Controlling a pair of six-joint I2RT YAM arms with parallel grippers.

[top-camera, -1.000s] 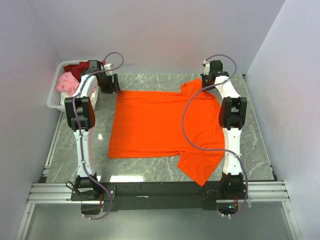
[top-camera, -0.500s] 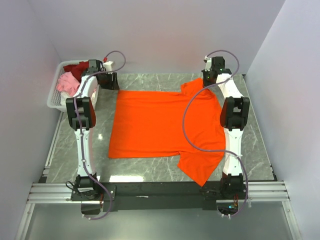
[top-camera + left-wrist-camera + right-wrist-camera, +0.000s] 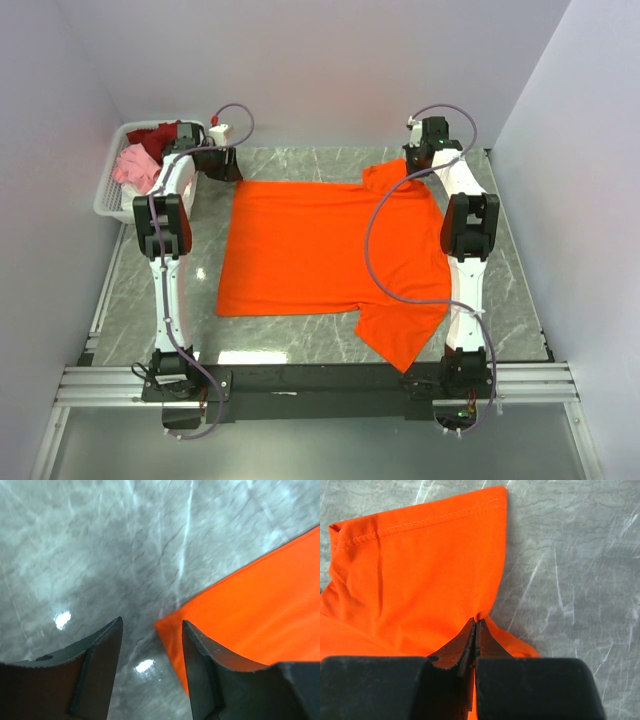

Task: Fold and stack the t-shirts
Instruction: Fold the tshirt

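Two grippers work the far edge of the orange shirt (image 3: 320, 245), which lies spread flat on the table (image 3: 510, 290). The right gripper (image 3: 476, 622) is clamped on the sleeve (image 3: 420, 555). The left gripper (image 3: 151, 625) hangs with its fingers apart over the far-left corner (image 3: 169, 630) (nothing gripped yet). Best to lower, centre that corner between the fingers, then close.

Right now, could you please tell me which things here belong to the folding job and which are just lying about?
Part of the job:
orange shirt, spread flat

Just there:
dark red shirt, bunched up
pink shirt, bunched up
white basket, holding the red and pink shirts
marble table, under everything
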